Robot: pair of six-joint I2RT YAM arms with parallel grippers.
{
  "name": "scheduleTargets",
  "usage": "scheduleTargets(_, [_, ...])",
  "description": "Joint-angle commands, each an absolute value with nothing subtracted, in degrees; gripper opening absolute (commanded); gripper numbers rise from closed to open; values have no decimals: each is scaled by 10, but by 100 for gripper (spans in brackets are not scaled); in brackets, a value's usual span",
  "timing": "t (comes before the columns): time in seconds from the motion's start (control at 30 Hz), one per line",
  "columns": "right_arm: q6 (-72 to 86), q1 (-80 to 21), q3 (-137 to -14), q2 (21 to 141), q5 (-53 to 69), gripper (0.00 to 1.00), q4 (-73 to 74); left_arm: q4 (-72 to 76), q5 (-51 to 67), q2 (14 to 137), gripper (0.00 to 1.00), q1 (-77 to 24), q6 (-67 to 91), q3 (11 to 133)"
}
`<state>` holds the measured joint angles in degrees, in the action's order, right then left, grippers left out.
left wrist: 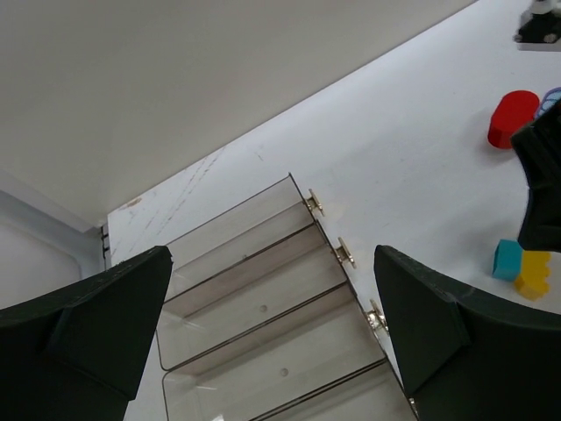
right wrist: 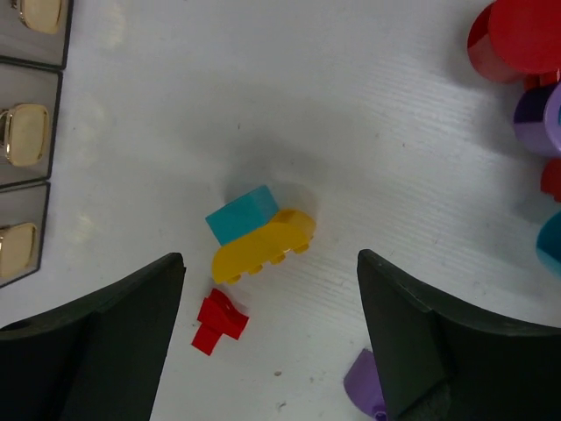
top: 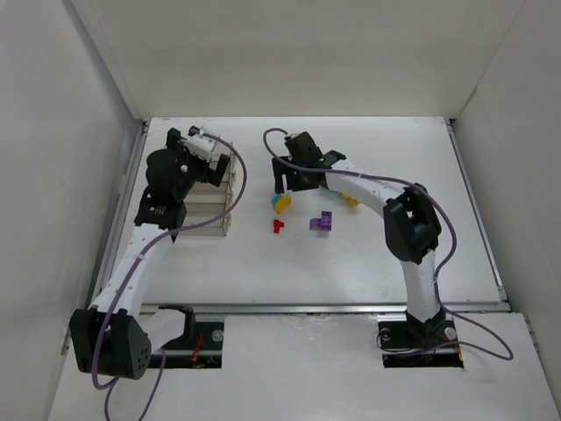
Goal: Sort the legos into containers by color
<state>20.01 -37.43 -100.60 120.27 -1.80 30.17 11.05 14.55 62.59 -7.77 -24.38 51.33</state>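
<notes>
Table (top: 351, 263): white, with both arm bases bolted at its near edge, the left arm on the left.
Small red brick (right wrist: 219, 320): lies alone on the table, the nearest of the loose legos, just on the near side of the cyan and yellow pair and apart from it.
Purple brick (top: 322, 221): on the table to the right of the small red brick, apart from it. The right wrist view shows only a corner of it.
Cyan brick (right wrist: 243, 215): touches the yellow brick (right wrist: 263, 246). I cannot tell whether it sits on it or beside it.
Right gripper (right wrist: 270, 256): hovers over that pair with its fingers spread wide, one to each side. It holds nothing.
Second yellow brick (top: 352, 201): to the right of the pair, partly under the right arm.
Containers (left wrist: 254, 289): four clear, smoky bins joined in a row on the left side of the table. The row runs near to far, and the brass-coloured tabs (right wrist: 26, 132) face the bricks.
Left gripper (left wrist: 272, 254): hangs above the bins with its jaws as far apart as they go and nothing between them.
Red rounded piece (right wrist: 517, 39): farther off and to the right of the pair, cut by the frame edge.
Purple rounded piece (right wrist: 543, 114): just beside the red rounded piece, also cut by the edge.
</notes>
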Motion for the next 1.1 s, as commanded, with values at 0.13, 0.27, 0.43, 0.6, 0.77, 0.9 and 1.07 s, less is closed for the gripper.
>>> scheduleTargets(0.13, [315,-391,-955,1135,-78,77,258,194,-12,635,100,-182,-268,493])
scheduleTargets(0.27, [334,-423,-969,1151,-124,77,297,219,-120,626,100,-262,-279,468])
scheduleTargets(0.43, [350,-430,-935,1159,-105,77,273,186,-89,608,100,-239,-186,469])
scheduleTargets(0.6, [363,-430,-929,1175,-110,77,251,166,-85,595,100,-229,-157,483])
scheduleTargets(0.77, [363,-430,-979,1214,-110,75,274,161,-91,589,100,-229,-157,483])
scheduleTargets(0.9, [363,-430,-985,1233,-117,74,289,166,-101,589,100,-229,-157,483])
scheduleTargets(1.07, [357,-430,-980,1240,-110,73,276,171,-101,589,100,-229,-152,483])
